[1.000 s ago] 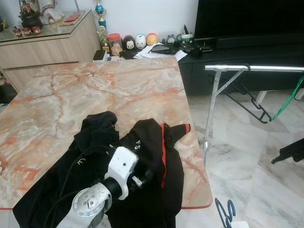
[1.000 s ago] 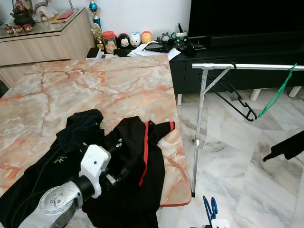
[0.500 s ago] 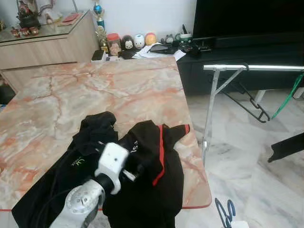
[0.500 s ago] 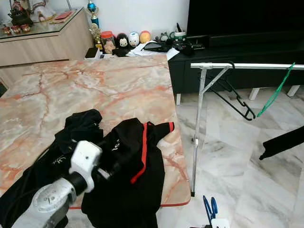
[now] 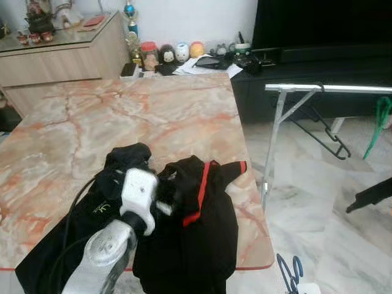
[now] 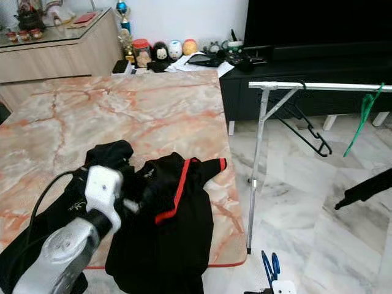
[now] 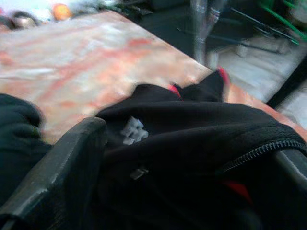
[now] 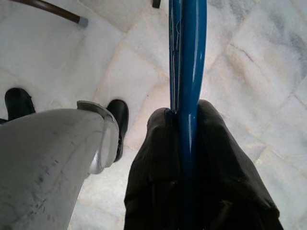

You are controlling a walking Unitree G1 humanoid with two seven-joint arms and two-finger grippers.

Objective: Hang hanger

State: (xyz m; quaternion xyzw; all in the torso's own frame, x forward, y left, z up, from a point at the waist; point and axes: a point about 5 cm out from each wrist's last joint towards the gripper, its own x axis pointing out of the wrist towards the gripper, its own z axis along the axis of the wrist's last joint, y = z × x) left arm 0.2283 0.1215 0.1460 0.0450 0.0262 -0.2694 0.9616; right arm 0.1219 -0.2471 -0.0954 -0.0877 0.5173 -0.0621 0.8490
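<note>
While the marble table (image 5: 153, 116) is carrying two black garments at its near edge, the left gripper (image 7: 158, 191) is open at the red-trimmed jacket (image 5: 196, 233). On the silver rack (image 5: 324, 89) at two o'clock, one black hanger (image 5: 327, 131) and one green hanger (image 5: 378, 125) are hanging. The right gripper (image 8: 187, 158) is squeezing one blue hanger (image 8: 188, 62), its long axis running straight along the fingers, low over the floor.

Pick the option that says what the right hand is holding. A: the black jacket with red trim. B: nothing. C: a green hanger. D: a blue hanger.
D: in the right wrist view the right hand has both black fingers closed against the blue hanger, seen over the pale marble floor.
</note>
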